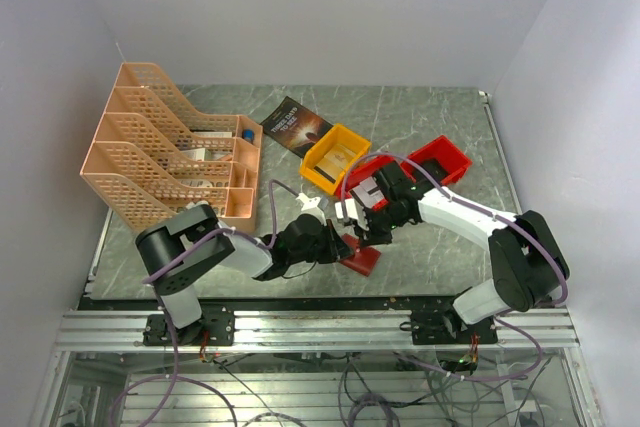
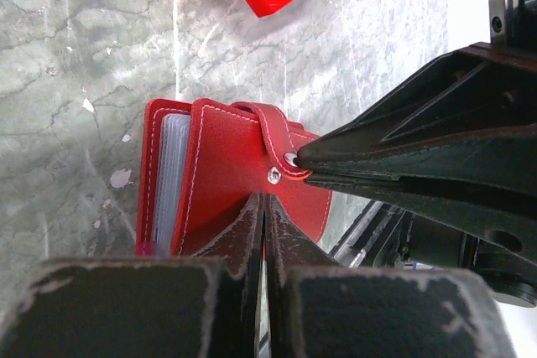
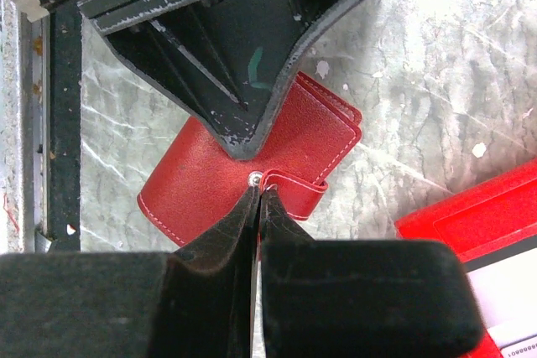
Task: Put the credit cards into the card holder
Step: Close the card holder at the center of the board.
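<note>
Card holder [image 1: 360, 259] lying on the tabletop [image 1: 430, 127] near its front edge. Left gripper [image 2: 264, 207] jaws clenched, tips bearing on the cover; right gripper [image 3: 256, 199] jaws grasping its snap strap [image 3: 294, 190]. Probably light and pliant; best held by strap or cover edge.

Top view high, facing down, wrist views close, sharing card holder [image 2: 226, 169]
</note>
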